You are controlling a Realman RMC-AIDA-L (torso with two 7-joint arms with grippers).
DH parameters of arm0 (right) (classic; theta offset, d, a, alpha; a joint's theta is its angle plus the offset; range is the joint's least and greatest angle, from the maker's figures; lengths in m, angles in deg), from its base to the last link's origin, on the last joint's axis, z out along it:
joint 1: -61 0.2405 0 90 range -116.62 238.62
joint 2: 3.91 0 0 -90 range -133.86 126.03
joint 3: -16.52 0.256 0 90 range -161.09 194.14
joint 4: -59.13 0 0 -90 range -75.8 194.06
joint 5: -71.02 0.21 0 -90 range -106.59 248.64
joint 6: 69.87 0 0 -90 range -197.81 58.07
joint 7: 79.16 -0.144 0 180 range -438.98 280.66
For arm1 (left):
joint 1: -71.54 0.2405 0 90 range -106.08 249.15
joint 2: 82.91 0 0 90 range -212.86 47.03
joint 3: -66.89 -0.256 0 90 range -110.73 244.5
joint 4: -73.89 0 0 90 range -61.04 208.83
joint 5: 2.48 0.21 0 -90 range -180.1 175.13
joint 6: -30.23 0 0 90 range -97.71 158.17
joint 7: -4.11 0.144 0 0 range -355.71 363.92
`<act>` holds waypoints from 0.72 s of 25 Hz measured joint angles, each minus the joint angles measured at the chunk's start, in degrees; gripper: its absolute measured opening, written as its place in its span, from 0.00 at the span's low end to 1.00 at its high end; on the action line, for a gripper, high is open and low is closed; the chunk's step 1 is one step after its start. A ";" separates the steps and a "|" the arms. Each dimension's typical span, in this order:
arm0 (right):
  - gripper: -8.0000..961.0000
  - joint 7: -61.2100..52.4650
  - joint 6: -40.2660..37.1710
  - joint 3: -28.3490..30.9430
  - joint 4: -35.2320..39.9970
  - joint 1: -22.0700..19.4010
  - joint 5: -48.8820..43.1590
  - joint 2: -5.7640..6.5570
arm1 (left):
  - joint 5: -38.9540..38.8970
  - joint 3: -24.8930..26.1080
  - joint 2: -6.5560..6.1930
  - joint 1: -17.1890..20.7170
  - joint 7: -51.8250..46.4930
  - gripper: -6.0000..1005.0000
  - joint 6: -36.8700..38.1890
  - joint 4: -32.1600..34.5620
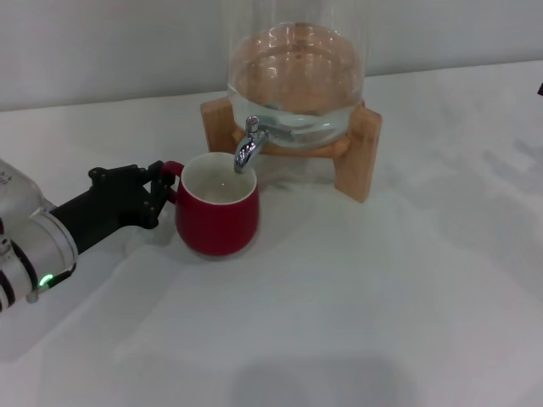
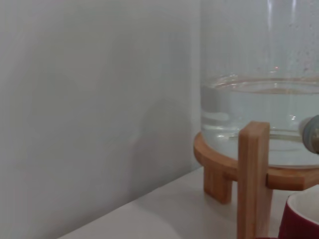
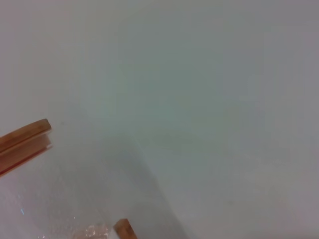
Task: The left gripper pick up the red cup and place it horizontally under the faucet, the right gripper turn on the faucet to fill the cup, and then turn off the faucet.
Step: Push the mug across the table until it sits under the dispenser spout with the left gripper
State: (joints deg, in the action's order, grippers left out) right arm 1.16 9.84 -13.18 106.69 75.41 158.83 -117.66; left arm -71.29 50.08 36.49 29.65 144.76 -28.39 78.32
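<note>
The red cup (image 1: pixel 216 222) stands upright on the white table, its white inside open to the top. Its rim sits right below the spout of the chrome faucet (image 1: pixel 248 146). My left gripper (image 1: pixel 163 188) reaches in from the left, and its black jointed fingers are shut on the cup's small handle. In the left wrist view a corner of the red cup (image 2: pixel 301 219) shows low down, with a grey bit of the faucet (image 2: pixel 312 133) at the edge. No water stream is visible. The right gripper is out of view.
The glass dispenser (image 1: pixel 297 76) holds water and rests on a wooden stand (image 1: pixel 361 153) at the back by the wall. A stand leg (image 2: pixel 253 174) is close to the left wrist camera. A small black tip (image 1: pixel 540 87) pokes in at the right edge.
</note>
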 joint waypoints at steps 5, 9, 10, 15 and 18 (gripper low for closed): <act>0.80 0.00 0.00 0.00 0.04 0.00 0.05 0.03 | 0.00 -0.60 0.03 -0.52 -1.25 0.14 0.00 -0.15; 0.80 0.00 0.00 0.00 0.08 0.04 0.07 0.04 | 0.05 -1.69 0.01 -1.30 -2.98 0.14 0.94 -0.17; 0.80 0.00 0.00 0.00 0.08 0.07 0.08 0.04 | 0.10 -1.86 0.01 -1.50 -3.28 0.14 1.25 -0.19; 0.80 0.00 0.00 0.00 0.00 0.09 0.08 0.02 | 0.43 -3.11 -0.02 -2.39 -4.51 0.14 1.94 -0.22; 0.80 0.00 0.00 0.00 -0.15 0.08 0.08 0.02 | 0.75 -3.15 -0.04 -2.91 -4.99 0.14 2.10 -0.22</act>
State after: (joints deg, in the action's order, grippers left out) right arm 1.16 9.84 -13.18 106.55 75.50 158.92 -117.65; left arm -70.53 46.93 36.45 26.74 139.77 -26.28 78.10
